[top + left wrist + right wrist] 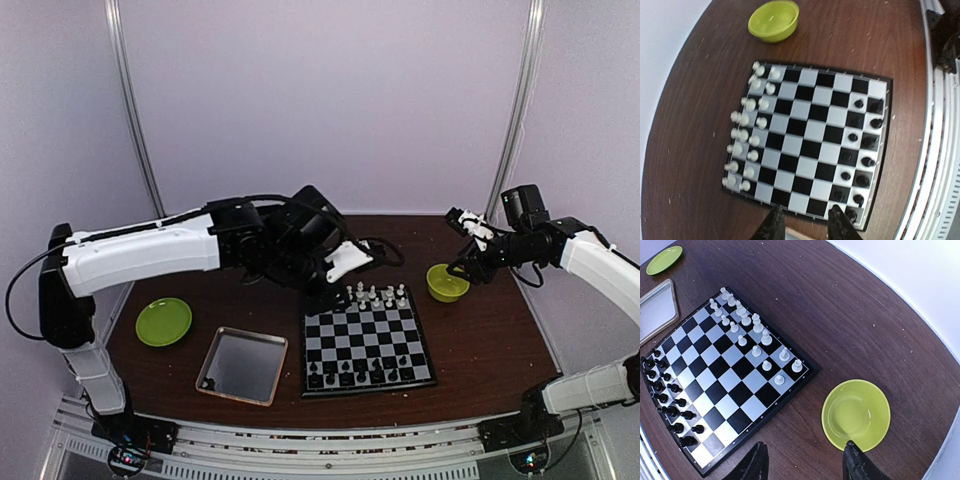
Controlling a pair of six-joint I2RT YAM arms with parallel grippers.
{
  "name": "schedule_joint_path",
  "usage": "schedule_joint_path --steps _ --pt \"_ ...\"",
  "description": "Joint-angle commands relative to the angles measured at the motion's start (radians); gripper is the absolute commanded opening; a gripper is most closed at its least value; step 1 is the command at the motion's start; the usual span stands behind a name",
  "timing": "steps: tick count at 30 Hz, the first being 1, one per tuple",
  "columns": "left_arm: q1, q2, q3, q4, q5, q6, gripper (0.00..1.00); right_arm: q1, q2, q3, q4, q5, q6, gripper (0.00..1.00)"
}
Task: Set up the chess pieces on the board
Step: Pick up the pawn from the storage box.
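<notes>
Two-arm chess set-up, seen from above and from both wrists. The board (367, 345) lies flat on the tabletop (480, 350), about midway between its left and right edges and close to its near edge. The white pieces (375, 295) stand upright in two rows along the board's far edge. The black pieces (355, 375) stand in two rows along its near edge, and the ranks between the two sets are bare. A metal tray (242, 365) sits just beside the board's left edge, slightly askew. A green plate (163, 321) rests well apart from it, near the tabletop's left edge. A green bowl (447, 282) stands near the board's far right corner, apart from it. The left gripper (806, 225) hangs above the board's far left corner. Its fingers (772, 225) are moderately parted, with nothing between them, and no piece touches them. The right gripper (805, 465) hovers over the far right part of the tabletop, beside the bowl. Its fingers (857, 465) are about half open and hold nothing. In the right wrist view one fingertip overlaps the bowl's rim; whether they touch cannot be told.
</notes>
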Motion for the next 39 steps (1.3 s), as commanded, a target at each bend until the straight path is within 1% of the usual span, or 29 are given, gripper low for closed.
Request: schedule_joint_path --steps 1,3,6,10,14,17,19,22,25,28,31,33,39 --pt "0.047 -0.090 -0.211 -0.096 -0.120 -0.162 0.31 -0.005 0.010 0.009 -0.007 -0.025 -0.010 0.51" --pt "0.082 -0.143 -0.288 -0.159 -0.141 -0.269 0.30 -0.005 0.013 0.010 -0.008 -0.034 -0.012 0.51" --pt "0.135 -0.210 -0.377 -0.290 -0.201 -0.475 0.24 -0.005 0.021 0.010 -0.008 -0.038 -0.013 0.51" --pt "0.146 -0.303 -0.490 -0.363 -0.243 -0.763 0.24 -0.005 0.034 0.012 -0.010 -0.045 -0.012 0.50" --pt "0.150 -0.413 -0.630 -0.314 -0.199 -1.036 0.24 -0.005 0.046 0.019 -0.021 -0.063 -0.010 0.50" --pt "0.156 -0.485 -0.744 -0.239 -0.164 -1.177 0.24 -0.006 0.044 0.019 -0.025 -0.071 -0.010 0.50" --pt "0.161 -0.513 -0.784 -0.210 -0.157 -1.256 0.24 -0.005 0.043 0.018 -0.025 -0.072 -0.010 0.50" --pt "0.174 -0.524 -0.830 -0.212 -0.162 -1.334 0.26 -0.005 0.041 0.017 -0.027 -0.074 -0.013 0.50" --pt "0.196 -0.516 -0.861 -0.217 -0.147 -1.418 0.25 -0.005 0.043 0.016 -0.030 -0.075 -0.017 0.50" --pt "0.221 -0.520 -0.907 -0.159 -0.096 -1.442 0.25 -0.005 0.042 0.017 -0.032 -0.075 -0.019 0.50" --pt "0.238 -0.545 -0.979 -0.048 -0.042 -1.488 0.25 -0.005 0.043 0.016 -0.034 -0.077 -0.021 0.50" --pt "0.244 -0.556 -1.016 0.007 -0.035 -1.516 0.25 -0.005 0.044 0.020 -0.037 -0.080 -0.022 0.50" --pt "0.267 -0.546 -1.038 0.039 -0.057 -1.525 0.25 -0.005 0.046 0.022 -0.043 -0.101 -0.016 0.50"
